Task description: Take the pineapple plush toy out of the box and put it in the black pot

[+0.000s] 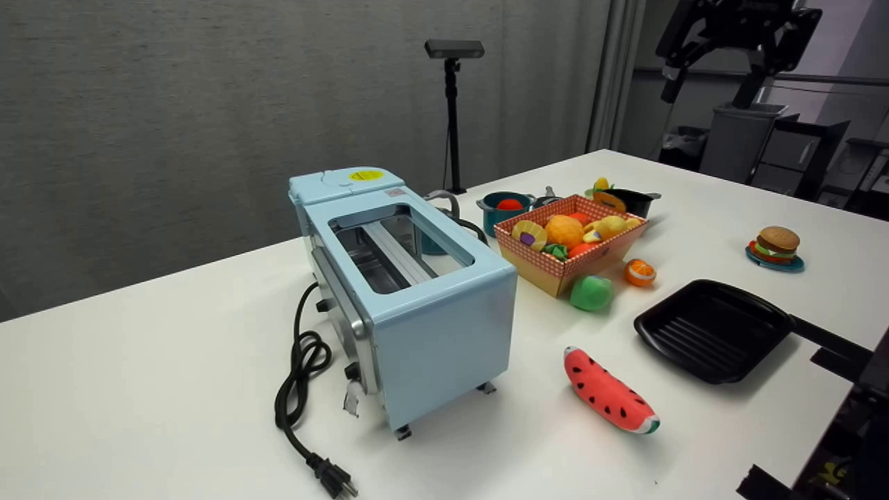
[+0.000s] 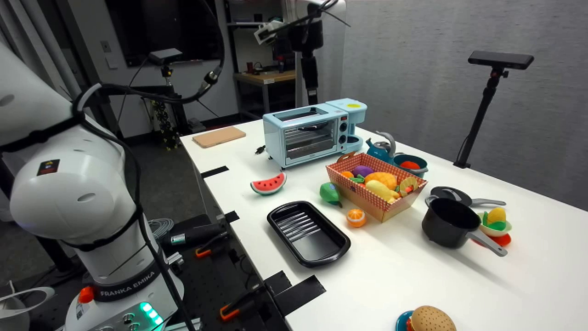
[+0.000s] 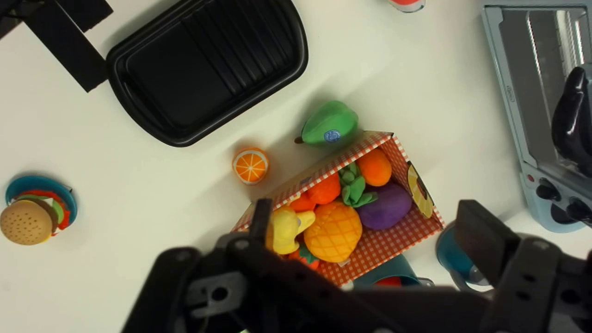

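Note:
The pineapple plush toy (image 3: 334, 231) is yellow-orange with a green leafy tuft. It lies among other toy foods in the box (image 3: 377, 249), whose rim is red-and-white checkered; pineapple (image 1: 564, 231) (image 2: 383, 179) and box (image 1: 538, 273) (image 2: 367, 201) show in both exterior views. The black pot (image 2: 443, 226), with a grey handle, stands beside the box's end; in an exterior view it is partly behind the box (image 1: 630, 202). It does not show in the wrist view. My gripper (image 3: 372, 219) is open and empty, high above the table (image 1: 708, 94) (image 2: 312, 94).
A light-blue toaster oven (image 1: 444, 333) stands beside the box. A black grill pan (image 2: 308, 234), green toy (image 2: 330, 193), orange half (image 2: 356, 217) and watermelon slice (image 2: 268, 184) lie in front. A teal pot (image 2: 410, 164), kettle (image 2: 380, 148) and small pan (image 2: 450, 195) stand behind. A toy burger (image 1: 776, 243) lies apart.

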